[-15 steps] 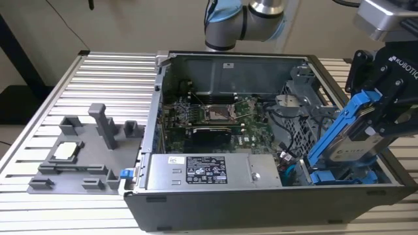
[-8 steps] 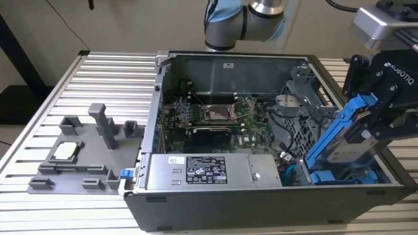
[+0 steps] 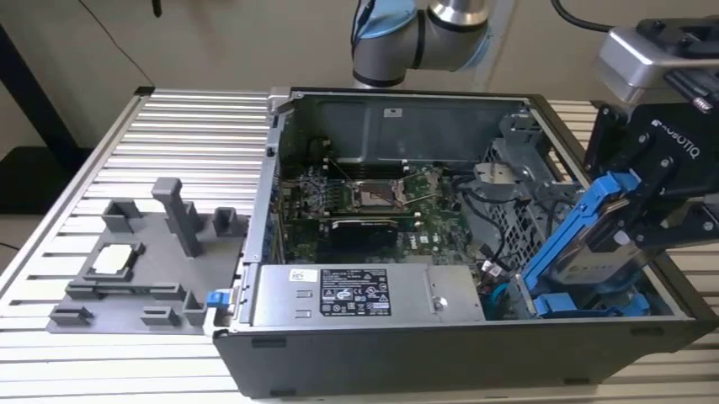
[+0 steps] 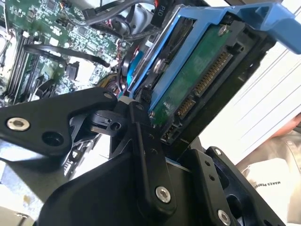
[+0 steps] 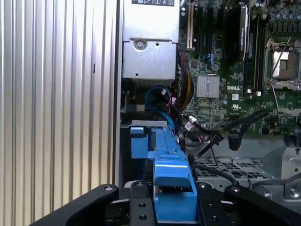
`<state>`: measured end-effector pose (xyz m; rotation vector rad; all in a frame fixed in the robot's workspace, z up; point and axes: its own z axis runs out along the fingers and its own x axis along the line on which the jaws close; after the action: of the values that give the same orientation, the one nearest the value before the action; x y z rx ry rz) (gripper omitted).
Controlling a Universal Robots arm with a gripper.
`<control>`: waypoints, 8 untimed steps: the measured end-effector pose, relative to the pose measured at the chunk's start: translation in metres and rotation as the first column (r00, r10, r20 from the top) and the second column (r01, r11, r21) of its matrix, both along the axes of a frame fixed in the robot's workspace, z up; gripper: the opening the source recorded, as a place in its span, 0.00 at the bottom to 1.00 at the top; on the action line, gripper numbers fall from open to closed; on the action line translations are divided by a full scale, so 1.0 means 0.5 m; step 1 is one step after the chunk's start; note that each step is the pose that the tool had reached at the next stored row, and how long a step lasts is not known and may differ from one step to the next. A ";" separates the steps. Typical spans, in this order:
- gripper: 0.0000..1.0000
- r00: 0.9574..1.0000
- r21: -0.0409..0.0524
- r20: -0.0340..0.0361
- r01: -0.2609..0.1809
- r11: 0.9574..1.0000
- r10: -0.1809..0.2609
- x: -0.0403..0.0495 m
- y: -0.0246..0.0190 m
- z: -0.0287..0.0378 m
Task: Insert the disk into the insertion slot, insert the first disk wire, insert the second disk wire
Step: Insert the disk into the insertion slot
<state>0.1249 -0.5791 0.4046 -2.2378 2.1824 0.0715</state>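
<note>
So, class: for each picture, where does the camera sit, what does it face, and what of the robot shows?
Exterior view: off the arm, looking down into the open computer case; shows the arm and end effector gripping the disk.
Second wrist view: at the wrist, facing the disk's circuit-board side; fingers show.
First wrist view: at the wrist, looking along the disk's blue edge toward the motherboard; fingers show.
Both wrist views share disk and motherboard.

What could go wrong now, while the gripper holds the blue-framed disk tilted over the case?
1. The disk sits steeply tilted in the gripper, so its lower edge might jam on the insertion slot rather than slide in.
2. Loose cables lie close by; the disk could pinch them.
</note>
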 end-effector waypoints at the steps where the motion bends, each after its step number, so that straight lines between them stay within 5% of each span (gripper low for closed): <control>1: 0.33 1.000 0.000 0.000 0.000 1.000 0.000 0.000 0.0000 -0.003; 8: 0.33 1.000 0.003 -0.001 -0.002 1.000 0.002 0.002 -0.0001 -0.025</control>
<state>0.1261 -0.5792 0.3920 -2.2386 2.1791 0.0754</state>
